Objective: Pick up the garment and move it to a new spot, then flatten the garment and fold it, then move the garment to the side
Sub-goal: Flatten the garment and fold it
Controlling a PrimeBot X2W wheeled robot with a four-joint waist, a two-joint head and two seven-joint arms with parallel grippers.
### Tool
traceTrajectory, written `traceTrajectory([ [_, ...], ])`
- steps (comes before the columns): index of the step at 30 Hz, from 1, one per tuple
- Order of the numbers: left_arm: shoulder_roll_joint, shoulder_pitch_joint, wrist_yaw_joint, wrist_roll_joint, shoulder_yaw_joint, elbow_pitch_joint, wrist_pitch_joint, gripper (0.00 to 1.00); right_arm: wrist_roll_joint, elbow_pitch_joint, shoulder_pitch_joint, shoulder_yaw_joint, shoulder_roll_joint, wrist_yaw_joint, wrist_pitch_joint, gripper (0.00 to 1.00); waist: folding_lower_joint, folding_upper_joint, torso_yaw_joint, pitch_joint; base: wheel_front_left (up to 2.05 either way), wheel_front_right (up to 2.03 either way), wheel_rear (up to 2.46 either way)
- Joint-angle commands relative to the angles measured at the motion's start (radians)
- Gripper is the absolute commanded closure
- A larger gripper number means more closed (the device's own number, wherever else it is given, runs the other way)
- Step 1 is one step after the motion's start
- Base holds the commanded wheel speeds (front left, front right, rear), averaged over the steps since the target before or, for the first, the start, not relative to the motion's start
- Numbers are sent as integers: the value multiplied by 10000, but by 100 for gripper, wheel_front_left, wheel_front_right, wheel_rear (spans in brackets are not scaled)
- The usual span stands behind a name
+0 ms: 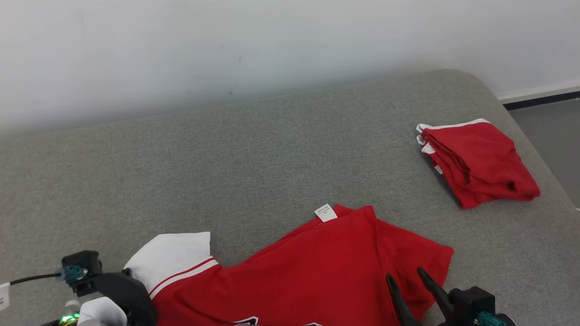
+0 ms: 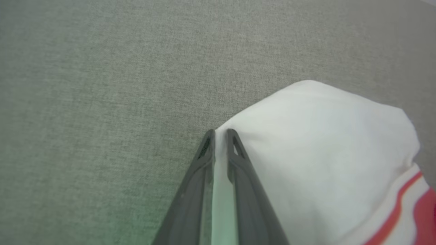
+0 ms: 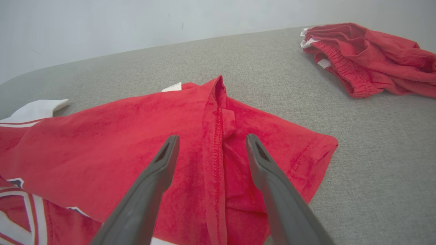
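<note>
For the pick-up, the left tool (image 2: 220,133) pinched the garment's (image 1: 326,267) white sleeve (image 2: 323,136), while the right tool (image 3: 212,139), wide above the red hem (image 3: 293,153), likely needed to close next.

Folded red shorts (image 1: 479,163) with white trim lie near the far right edge of a broad grey fabric-covered surface (image 1: 272,149) with a rounded corner. A plain white wall (image 1: 226,45) rises behind it. At right are a dark baseboard (image 1: 541,100) and a strip of grey floor (image 1: 550,131).

garment (image 1: 317,271) tag (image 1: 326,213), print unreadably small
</note>
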Motion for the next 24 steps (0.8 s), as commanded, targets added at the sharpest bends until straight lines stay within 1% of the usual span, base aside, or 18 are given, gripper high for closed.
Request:
traceTrajectory([
  [1, -105, -71, -80, -18, -46, 63, -50, 100, -52, -13, -10, -17, -3, -21, -25, 0, -1, -1, 50, -40, 0, 0, 0],
  [5, -259, -336, -605, 44, -170, 265, -607, 100, -76, -9, 60, -13, 22, -21, 22, 0, -1, -1, 202, -164, 0, 0, 0],
  [7, -257, -527, -761, 180, -222, 252, -962, 100, -79, -21, 100, -17, 12, -21, 44, 0, -1, -1, 254, -229, 0, 0, 0],
  [10, -217, -698, -743, 449, -204, -42, -1856, 100, -48, -48, 141, 9, -26, -21, 51, 0, -1, -1, 313, -321, 0, 0, 0],
  [13, -180, -638, -597, 774, -207, -515, -2698, 100, -28, -65, 178, 26, -31, -21, 68, 0, -1, -1, 337, -398, 0, 0, 0],
  [15, -218, -436, -497, 916, -297, -730, -2904, 100, -13, -90, 226, 32, -15, -21, 69, 0, -1, -1, 344, -419, 0, 0, 0],
  [16, -239, -284, -431, 928, -360, -716, -2774, 100, -7, -93, 252, 34, -11, -21, 85, 0, -1, -1, 347, -426, 0, 0, 0],
  [17, -239, -219, -362, 987, -434, -699, -2724, 53, -2, -100, 270, 28, -12, -21, 105, 0, -1, -1, 352, -426, 0, 0, 0],
  [18, -257, -199, -263, 942, -406, -599, -2610, 0, 3, -110, 267, 32, -9, -21, 118, 0, -1, -1, 351, -423, 0, 0, 0],
  [20, -287, -189, -132, 862, -414, -358, -2404, 0, 6, -120, 231, 50, -16, -21, 141, 0, -1, -1, 334, -405, 0, 0, 0],
  [24, -206, -173, 371, 786, -315, 282, -1985, 0, 16, -126, 135, 102, -11, -21, 135, 0, -1, -1, 257, -368, 0, 0, 0],
])
